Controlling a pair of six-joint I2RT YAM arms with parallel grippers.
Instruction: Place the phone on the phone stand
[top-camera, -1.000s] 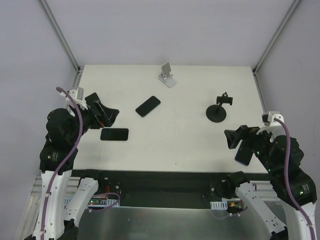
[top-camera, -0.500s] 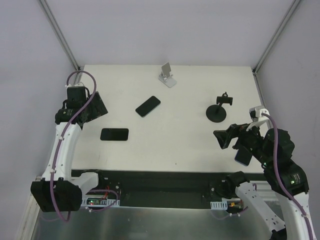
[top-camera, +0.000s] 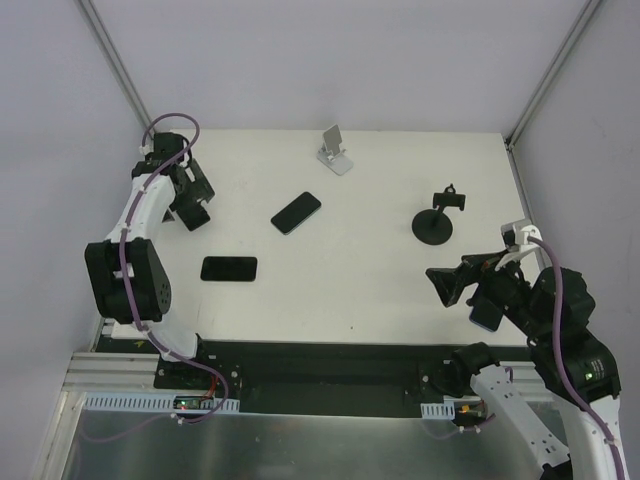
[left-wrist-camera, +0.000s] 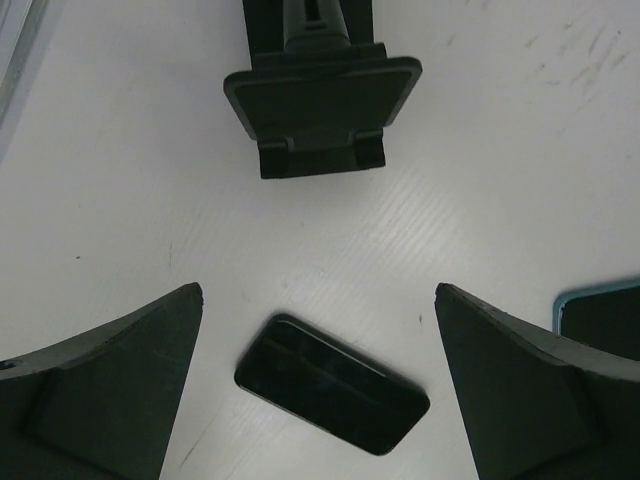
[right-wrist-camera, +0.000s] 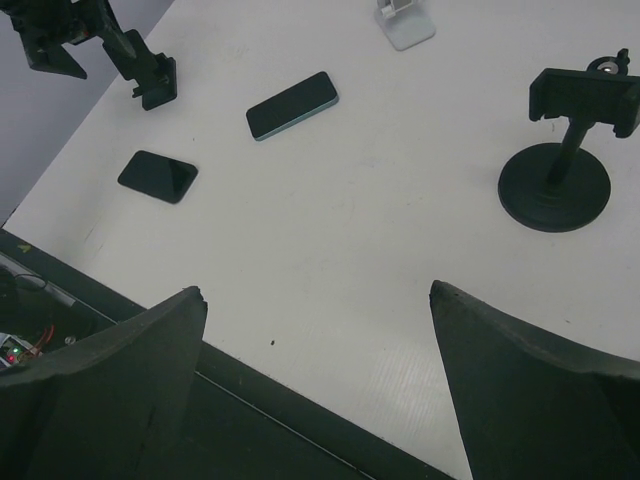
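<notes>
White tabletop (top-camera: 360, 270) sat inside grey walls (top-camera: 300, 60). My left gripper (top-camera: 192, 200) and right gripper (top-camera: 463, 297) stood spread, holding nothing. Black phone (top-camera: 229, 268) lay flat, left of and nearer me than the white phone stand (top-camera: 336, 150), teal-edged phone (top-camera: 296, 212) between them.

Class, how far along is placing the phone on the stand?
Done: nothing. The black phone and blue-edged phone lie flat on the table, and the folding stand is empty. In hand: the left gripper hangs open near the black phone. The right gripper is open, empty. Left: grasp and place.
</notes>
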